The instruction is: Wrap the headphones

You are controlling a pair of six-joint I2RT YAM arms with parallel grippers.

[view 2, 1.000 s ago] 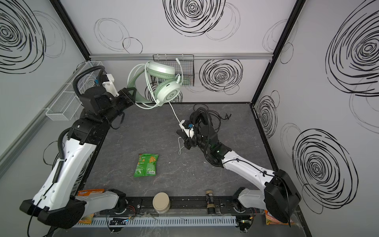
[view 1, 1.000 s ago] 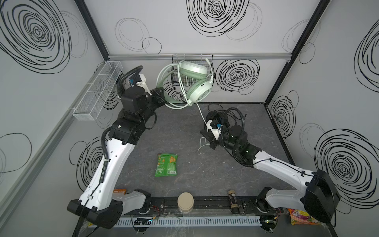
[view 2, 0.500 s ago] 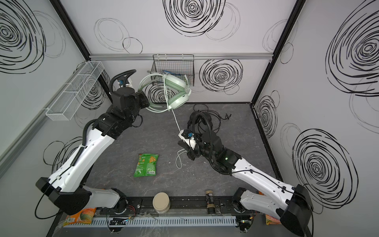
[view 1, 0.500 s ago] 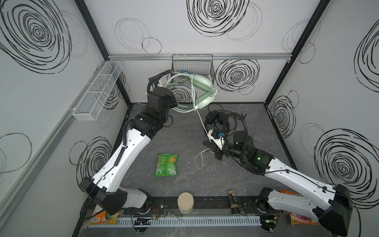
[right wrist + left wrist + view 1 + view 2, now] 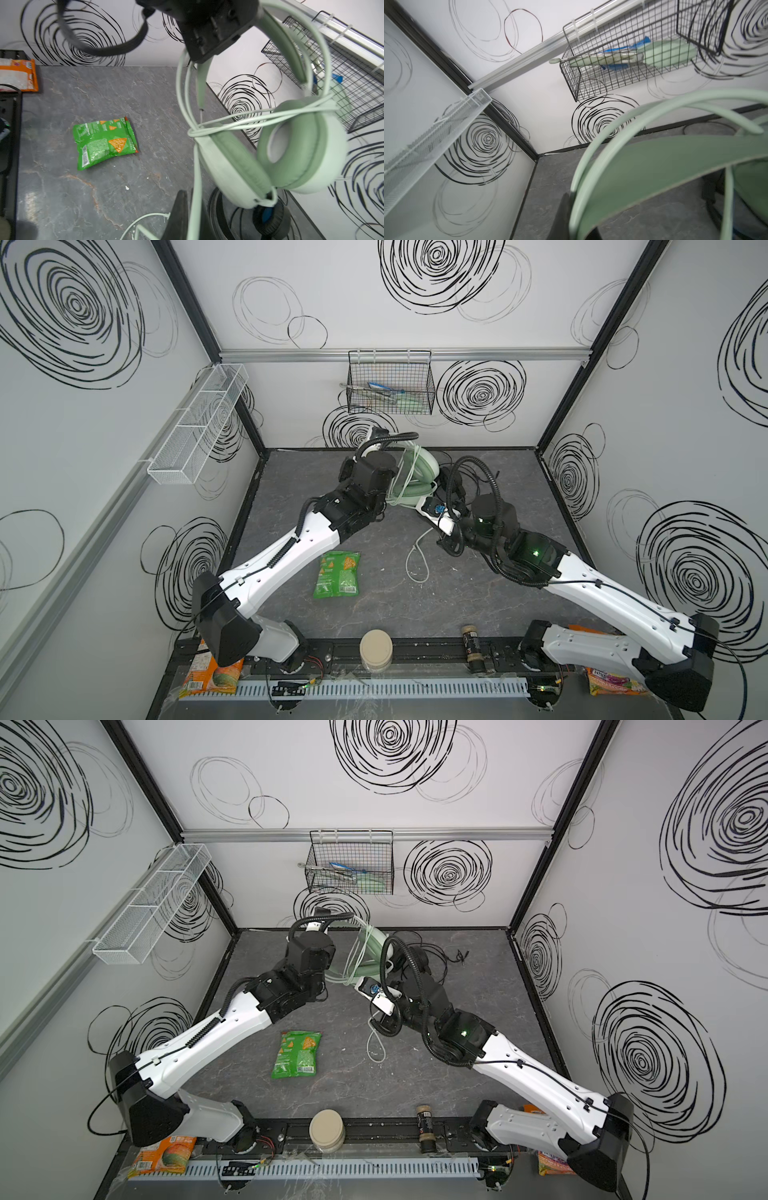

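Note:
The mint-green headphones (image 5: 419,479) (image 5: 369,952) hang over the back of the table, earcups side by side (image 5: 291,149). My left gripper (image 5: 577,218) is shut on their headband (image 5: 654,162). The pale cable (image 5: 249,120) is looped round the headband and across the earcups. My right gripper (image 5: 194,212) is shut on this cable just below the earcups. The cable's slack lies as a loop on the table (image 5: 417,560) (image 5: 376,1044). The black headphones (image 5: 455,481) (image 5: 270,218) with blue lining lie behind my right wrist, partly hidden, black cable tangled around them.
A green chips bag (image 5: 336,574) lies mid-table. A black wire basket (image 5: 390,387) hangs on the back wall, a white mesh shelf (image 5: 199,423) on the left wall. At the front rail stand a round tan container (image 5: 376,649) and a small bottle (image 5: 469,643).
My left arm has swung the mint-green headphones down from beside the wire basket, still well above the table. My right gripper, still on the cable, has moved only a little.

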